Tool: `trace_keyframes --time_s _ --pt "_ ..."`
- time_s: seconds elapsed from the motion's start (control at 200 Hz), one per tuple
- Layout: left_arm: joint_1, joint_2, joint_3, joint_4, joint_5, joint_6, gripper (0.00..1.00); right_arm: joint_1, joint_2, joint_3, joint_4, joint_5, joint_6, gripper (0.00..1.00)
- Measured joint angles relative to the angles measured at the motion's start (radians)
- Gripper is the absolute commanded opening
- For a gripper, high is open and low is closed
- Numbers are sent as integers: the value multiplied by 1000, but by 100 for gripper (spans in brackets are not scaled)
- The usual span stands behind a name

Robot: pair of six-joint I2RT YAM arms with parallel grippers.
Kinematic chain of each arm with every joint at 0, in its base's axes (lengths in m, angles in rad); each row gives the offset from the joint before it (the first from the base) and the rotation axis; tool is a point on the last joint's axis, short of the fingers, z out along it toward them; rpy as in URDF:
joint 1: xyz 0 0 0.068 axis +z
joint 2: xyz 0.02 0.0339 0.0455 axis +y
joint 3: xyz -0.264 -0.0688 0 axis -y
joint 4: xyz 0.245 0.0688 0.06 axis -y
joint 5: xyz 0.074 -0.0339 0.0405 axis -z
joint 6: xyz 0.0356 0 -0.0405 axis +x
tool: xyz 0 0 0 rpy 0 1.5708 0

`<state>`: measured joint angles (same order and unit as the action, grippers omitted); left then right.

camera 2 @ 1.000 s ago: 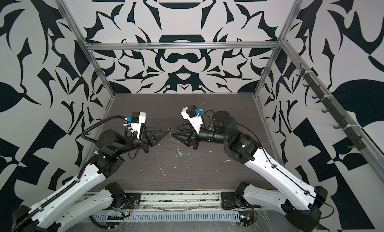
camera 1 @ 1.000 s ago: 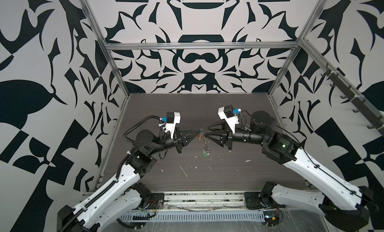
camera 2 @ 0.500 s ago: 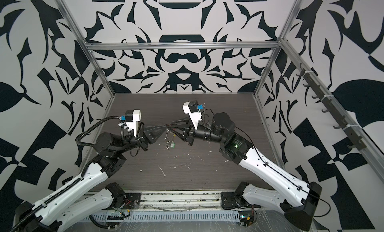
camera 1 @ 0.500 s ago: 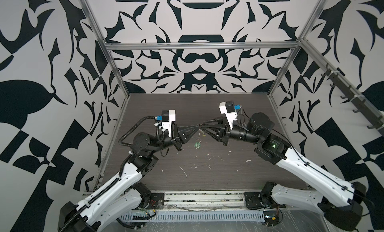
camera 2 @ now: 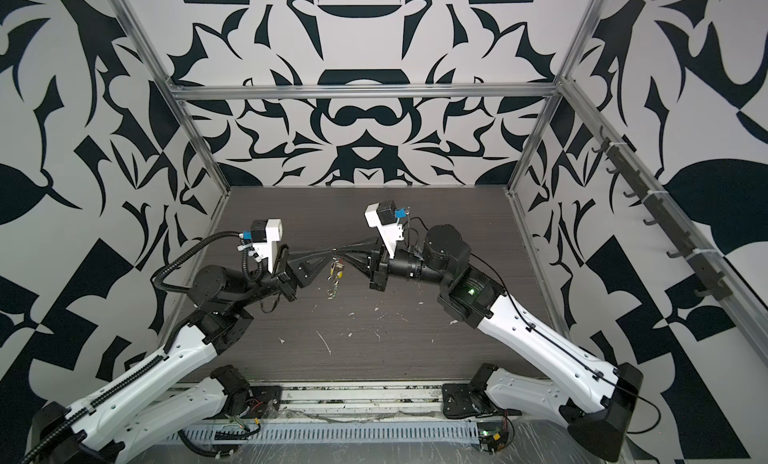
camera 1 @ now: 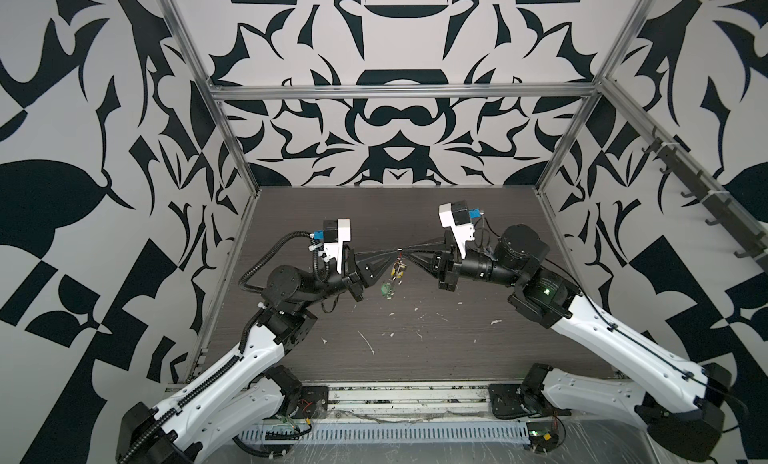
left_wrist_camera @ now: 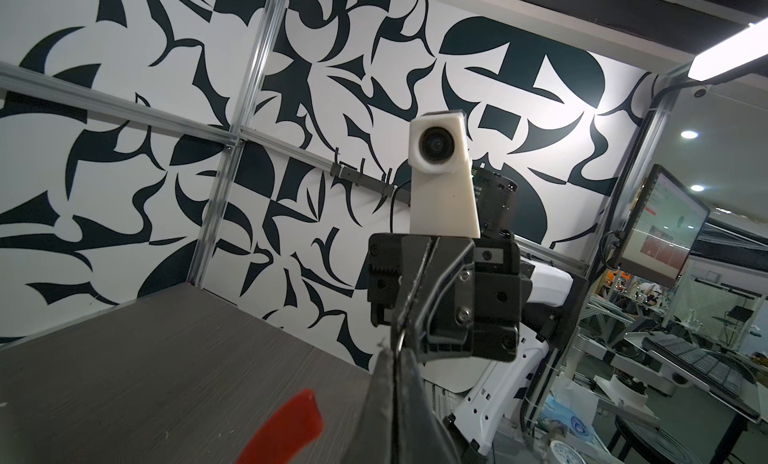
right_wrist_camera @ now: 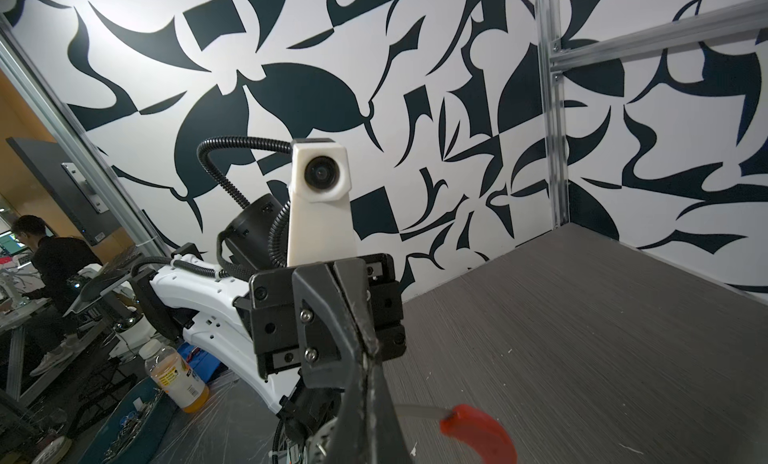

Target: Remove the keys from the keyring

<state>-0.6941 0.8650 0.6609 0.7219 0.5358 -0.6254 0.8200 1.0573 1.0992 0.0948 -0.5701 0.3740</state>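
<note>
**Claws meet tip to tip, keys dangling**

Left claw [camera 1: 394, 258] & right claw [camera 1: 406, 254] meet tip to tip above the surface [camera 1: 457, 358]. Right claw is pinched closed on the keyring [right_wrist_camera: 478, 437]. Left claw's jaws sit nearly together w/ a thin slit; can't tell if it grips. Keys [camera 1: 388, 289] hang just under the tips, yellow above green.

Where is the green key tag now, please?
In both top views the green key tag hangs mid-scene, just below the yellow tag, under where the left pincer and right pincer meet.
</note>
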Motion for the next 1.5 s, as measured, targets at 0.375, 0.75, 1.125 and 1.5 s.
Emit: trace_keyframes --time_s 0.375,0.75,1.125,1.5 --pt "0 -120 48 -333 19 116 43 0 112 334 -607 -24 -308 0" --pt "0 -20 106 -545 113 159 29 0 275 539 -981 -35 -512 0" --pt "0 -4 124 -589 139 170 32 6 286 575 -1034 -23 -535 0" --pt "0 -4 125 -591 151 177 19 16 286 581 -1033 -8 -535 0"
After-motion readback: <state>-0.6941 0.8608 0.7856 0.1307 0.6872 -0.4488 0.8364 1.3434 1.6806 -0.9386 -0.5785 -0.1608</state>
